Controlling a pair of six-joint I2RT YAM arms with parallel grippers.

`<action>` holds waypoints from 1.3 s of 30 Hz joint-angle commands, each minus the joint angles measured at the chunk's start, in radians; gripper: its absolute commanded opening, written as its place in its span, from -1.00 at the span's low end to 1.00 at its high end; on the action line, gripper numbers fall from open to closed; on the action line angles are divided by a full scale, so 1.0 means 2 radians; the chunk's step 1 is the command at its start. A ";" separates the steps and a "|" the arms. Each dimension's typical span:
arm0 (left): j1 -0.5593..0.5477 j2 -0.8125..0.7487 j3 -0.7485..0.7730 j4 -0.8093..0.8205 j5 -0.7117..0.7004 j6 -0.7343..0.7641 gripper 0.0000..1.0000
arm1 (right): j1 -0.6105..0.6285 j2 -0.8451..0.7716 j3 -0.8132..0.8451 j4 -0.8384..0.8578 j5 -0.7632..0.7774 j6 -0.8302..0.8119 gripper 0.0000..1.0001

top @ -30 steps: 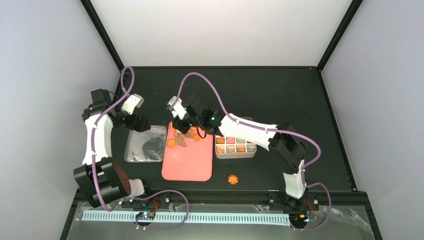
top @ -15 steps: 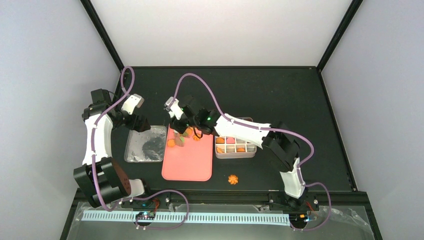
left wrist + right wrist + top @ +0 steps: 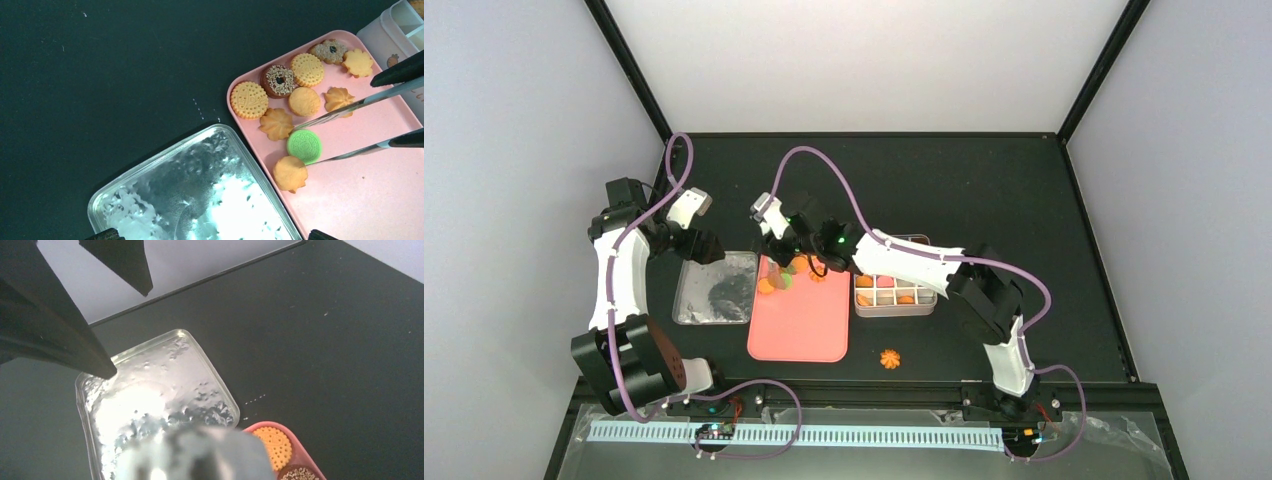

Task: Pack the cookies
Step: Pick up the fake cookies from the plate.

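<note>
Left wrist, green cookie (image 3: 303,145) between right pincer (image 3: 301,146) tips, pink tray (image 3: 360,192)

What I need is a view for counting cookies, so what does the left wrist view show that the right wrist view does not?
Only the left wrist view: ten cookies on the pink tray, among them a green cookie flanked by the right hand's thin prongs, plus a corner of the white gridded tin. Only the right wrist view: the pale wall beyond the black table's far edge. Both: the shiny metal tray, the table, and the pink tray's corner with one round ridged cookie and a seeded brown ring.
</note>
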 commanded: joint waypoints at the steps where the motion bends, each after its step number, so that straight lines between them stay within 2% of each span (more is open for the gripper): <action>1: 0.003 0.002 0.000 0.000 -0.001 0.007 0.97 | 0.004 0.001 -0.026 0.022 0.005 0.003 -0.27; 10: 0.003 0.003 0.001 -0.001 0.004 0.006 0.97 | 0.009 -0.035 -0.082 0.035 0.019 -0.002 -0.20; 19: 0.003 -0.001 0.002 -0.004 0.005 0.006 0.98 | 0.009 -0.040 -0.066 0.044 0.021 -0.001 -0.51; 23: 0.003 -0.004 0.002 -0.005 0.002 0.009 0.98 | 0.010 -0.040 -0.049 0.041 0.021 -0.005 -0.55; 25: 0.003 -0.003 0.001 -0.005 0.002 0.009 0.98 | 0.010 -0.036 -0.038 0.037 0.023 -0.007 -0.47; 27: 0.003 -0.003 0.001 -0.005 0.003 0.008 0.97 | 0.009 -0.027 -0.029 0.031 0.024 -0.008 -0.23; 28: 0.003 -0.003 0.001 -0.005 0.004 0.008 0.97 | 0.010 -0.024 -0.026 0.031 0.024 -0.008 -0.18; 39: 0.003 -0.005 -0.001 -0.006 -0.002 0.013 0.97 | 0.010 -0.001 -0.025 0.037 0.024 -0.001 -0.21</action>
